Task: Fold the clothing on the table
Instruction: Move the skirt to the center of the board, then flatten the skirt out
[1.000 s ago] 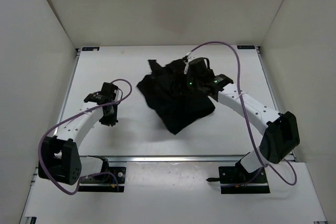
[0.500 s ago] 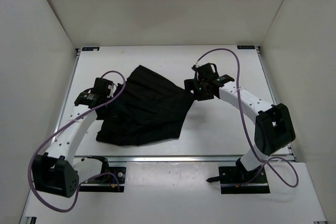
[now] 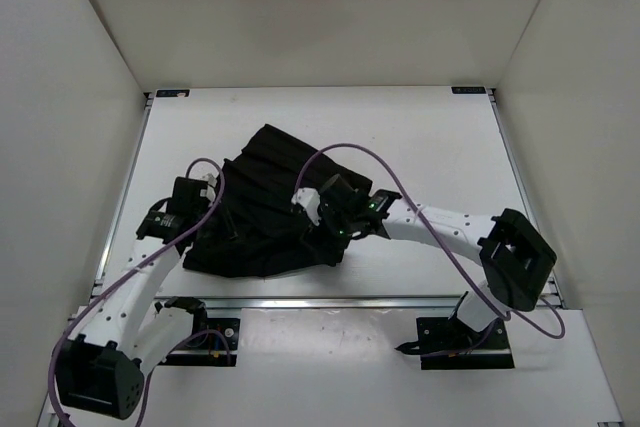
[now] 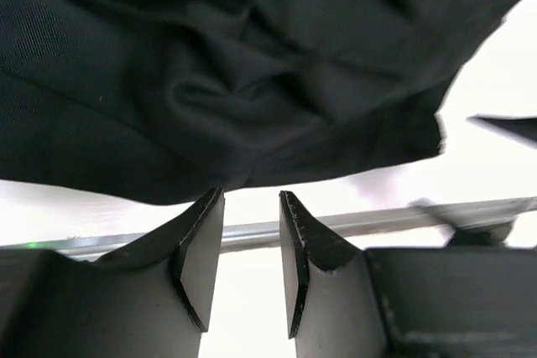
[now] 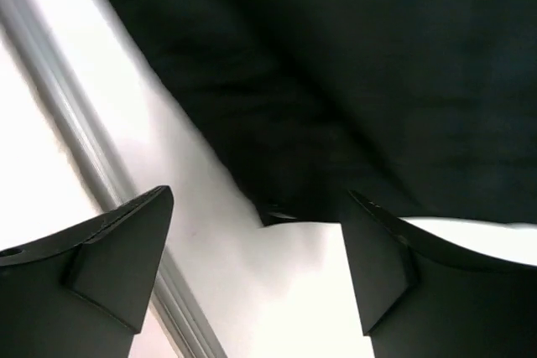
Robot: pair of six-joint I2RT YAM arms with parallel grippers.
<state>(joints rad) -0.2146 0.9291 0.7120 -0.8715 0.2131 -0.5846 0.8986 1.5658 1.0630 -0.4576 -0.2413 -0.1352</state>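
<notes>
The black pleated skirt (image 3: 268,192) lies fanned out on the table (image 3: 440,137). The left gripper (image 4: 250,236) holds its fingers a narrow gap apart with nothing between them, and the rumpled hem lies just beyond their tips. The right gripper (image 5: 256,241) is spread wide and empty, with a hem corner just ahead, midway between its tips. The cloth looks light, soft and limp, likely to sag and slide. Pinching the hem edge near each end seems the surest hold.

I see the white table (image 3: 440,137) carrying the black pleated skirt (image 3: 265,197), which lies fanned out, left of centre, its wide hem near the front edge.
</notes>
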